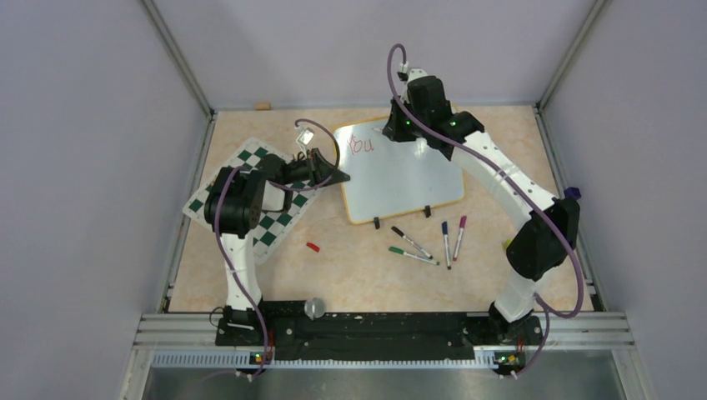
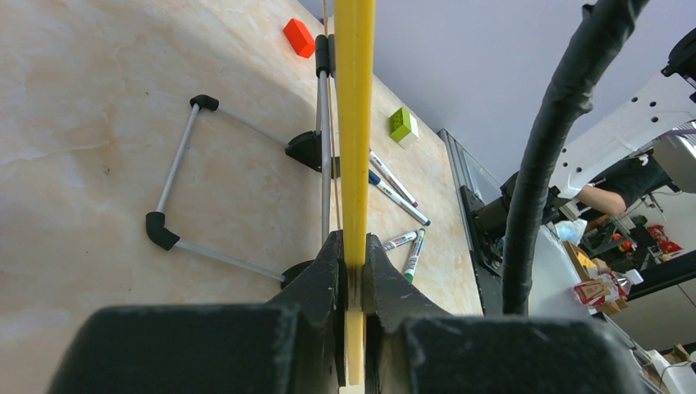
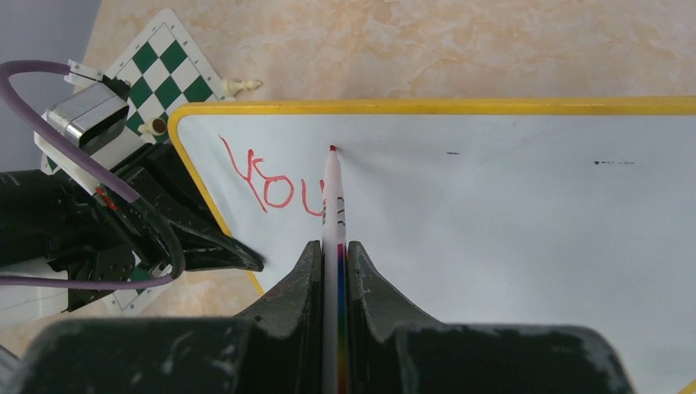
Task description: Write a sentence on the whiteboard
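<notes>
The whiteboard (image 1: 404,179) lies tilted at mid-table, glossy white with a yellow frame, and "You" (image 1: 360,143) is written on it in red near its far left corner. My left gripper (image 1: 338,177) is shut on the frame at the board's left edge; in the left wrist view its jaws (image 2: 353,263) pinch the yellow frame edge (image 2: 354,123). My right gripper (image 3: 332,254) is shut on a red marker (image 3: 331,197). The marker's tip points at the whiteboard (image 3: 509,238) just right of "You" (image 3: 267,185). I cannot tell whether the tip touches. In the top view the right gripper (image 1: 385,129) hovers near the middle of the board's far edge.
A green-and-white chess mat (image 1: 258,208) lies under the left arm, with a small chess piece (image 3: 238,84) beside it. Several capped markers (image 1: 429,242) lie in front of the board. A red cap (image 1: 313,247) and a green block (image 2: 401,125) sit on the table. The board's wire stand (image 2: 185,164) rests on the tabletop.
</notes>
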You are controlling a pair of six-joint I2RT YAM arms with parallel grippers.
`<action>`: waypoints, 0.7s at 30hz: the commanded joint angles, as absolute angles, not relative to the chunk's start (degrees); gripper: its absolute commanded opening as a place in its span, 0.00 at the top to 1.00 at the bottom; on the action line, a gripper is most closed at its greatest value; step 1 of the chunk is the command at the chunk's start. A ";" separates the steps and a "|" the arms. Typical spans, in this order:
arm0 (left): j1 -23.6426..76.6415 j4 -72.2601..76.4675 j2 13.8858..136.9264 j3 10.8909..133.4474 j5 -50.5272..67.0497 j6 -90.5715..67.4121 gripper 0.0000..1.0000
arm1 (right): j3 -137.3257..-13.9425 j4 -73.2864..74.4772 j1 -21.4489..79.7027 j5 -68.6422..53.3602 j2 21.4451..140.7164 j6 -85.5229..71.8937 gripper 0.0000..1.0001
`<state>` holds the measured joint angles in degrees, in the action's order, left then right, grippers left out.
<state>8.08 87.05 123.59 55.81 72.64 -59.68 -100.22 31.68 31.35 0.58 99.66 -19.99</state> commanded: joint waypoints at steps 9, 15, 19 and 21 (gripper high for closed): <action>9.32 92.80 121.29 56.00 79.19 -59.25 1.00 | -101.54 31.90 31.15 2.21 100.40 -20.99 1.00; 9.32 92.81 121.29 55.98 79.12 -59.24 1.00 | -100.47 32.70 31.19 4.19 99.87 -21.27 1.00; 9.31 92.81 121.35 56.01 79.06 -59.24 1.00 | -99.87 32.95 31.16 3.99 99.42 -21.55 1.00; 9.32 92.81 121.35 56.07 79.10 -59.19 1.00 | -99.54 32.83 31.14 3.32 99.10 -21.77 1.00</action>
